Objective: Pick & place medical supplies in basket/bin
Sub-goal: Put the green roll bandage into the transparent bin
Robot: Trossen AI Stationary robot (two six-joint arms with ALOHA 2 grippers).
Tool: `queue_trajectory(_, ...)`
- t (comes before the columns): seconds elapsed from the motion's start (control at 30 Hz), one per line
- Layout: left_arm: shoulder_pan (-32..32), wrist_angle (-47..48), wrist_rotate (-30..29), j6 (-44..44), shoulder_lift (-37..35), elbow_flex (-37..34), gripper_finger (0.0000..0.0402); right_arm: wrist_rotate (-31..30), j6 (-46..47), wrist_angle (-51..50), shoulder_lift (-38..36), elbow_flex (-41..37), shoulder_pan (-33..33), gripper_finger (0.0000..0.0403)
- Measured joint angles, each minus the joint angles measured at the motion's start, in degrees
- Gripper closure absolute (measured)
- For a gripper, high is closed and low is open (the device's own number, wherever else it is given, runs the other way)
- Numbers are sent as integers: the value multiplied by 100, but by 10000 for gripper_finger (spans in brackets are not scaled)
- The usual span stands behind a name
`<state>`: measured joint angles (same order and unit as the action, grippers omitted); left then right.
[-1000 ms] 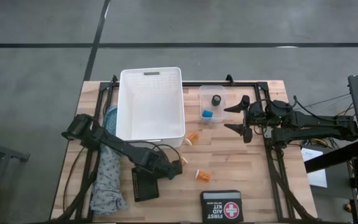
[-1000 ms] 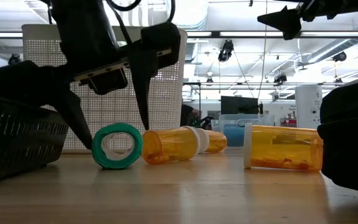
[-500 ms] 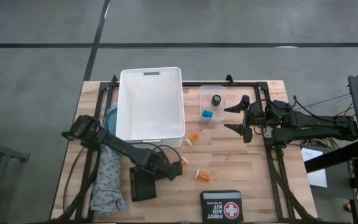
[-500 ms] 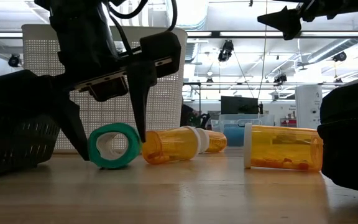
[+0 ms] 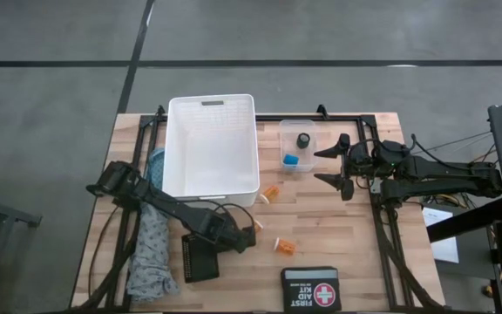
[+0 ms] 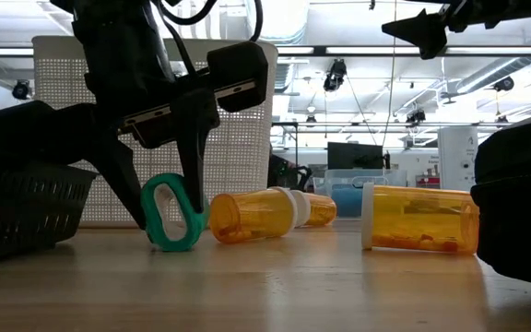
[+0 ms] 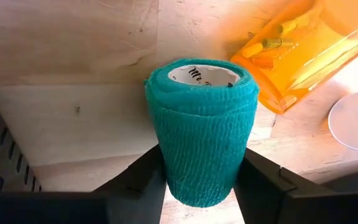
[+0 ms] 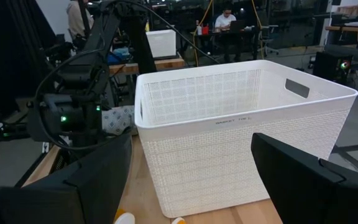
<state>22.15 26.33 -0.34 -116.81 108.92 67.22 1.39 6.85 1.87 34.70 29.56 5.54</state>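
Down near the front of the tabletop, the left claw sits low with its two fingers pressed against either side of a green roll of wrap, clamped on it. The roll lies on its side on the wood with its open core facing the front of the table, which is why the fingers can take it across its soft sides rather than its ends. It is not lifted yet, as far as I can judge; from table height its lower edge looks to be on the wood.

Just beside it lies an orange pill bottle on its side, close enough that a careless lift might nudge it. Another bottle rests nearer the black first aid case.

The white basket waits well behind, toward the far edge, and the roll probably goes there.

The right claw hangs spread wide beside the small clear tub, idle.
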Motion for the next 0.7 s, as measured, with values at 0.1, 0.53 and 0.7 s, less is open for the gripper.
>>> queue_trajectory(0.1,0,-44,68,0,-9,0,238,1,0,0,0,0,-2,76)
queue_trajectory(0.53,0,-189,113,1097,-389,441,231,1,0,0,-4,-13,-1,76)
queue_trajectory(0.7,2,-474,-239,2013,-389,920,231,2,0,-2,-3,-13,-1,76)
